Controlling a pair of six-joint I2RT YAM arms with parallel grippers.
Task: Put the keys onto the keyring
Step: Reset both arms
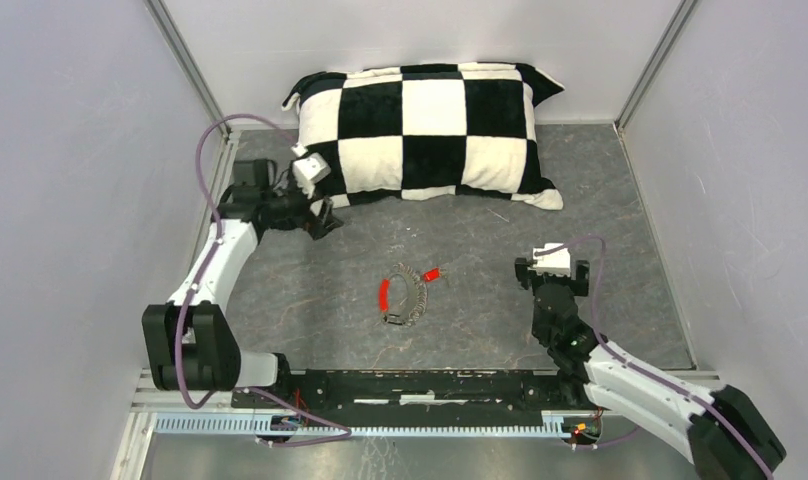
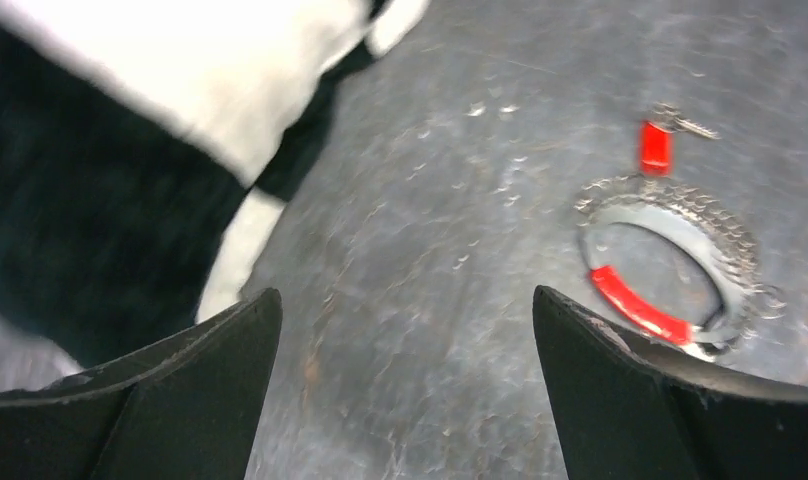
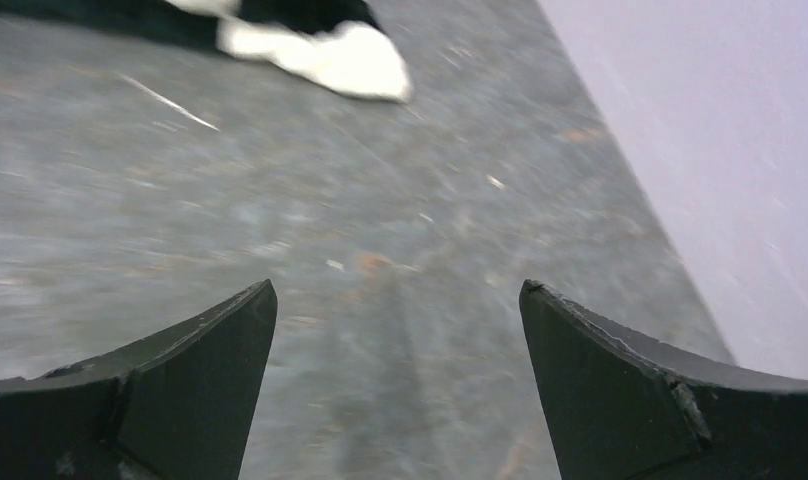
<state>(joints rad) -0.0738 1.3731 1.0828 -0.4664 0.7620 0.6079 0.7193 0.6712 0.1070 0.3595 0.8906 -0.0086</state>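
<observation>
1. My left fingers [image 1: 320, 222] are spread wide and hold nothing. The checkered pillow [image 1: 430, 125] lies just ahead of the left finger.
2. The key ring [image 2: 670, 265] lies flat on the desk [image 1: 310, 300], ahead of the left arm's right finger, whose tip hides its near edge. Its red section faces that finger.
3. The red key [image 2: 656, 147] lies at the ring's far edge. I cannot tell whether it is threaded on, and I cannot make out the other key.
4. My right fingers [image 1: 523, 272] are also wide apart and empty over bare desk, well to the right of the ring.
</observation>
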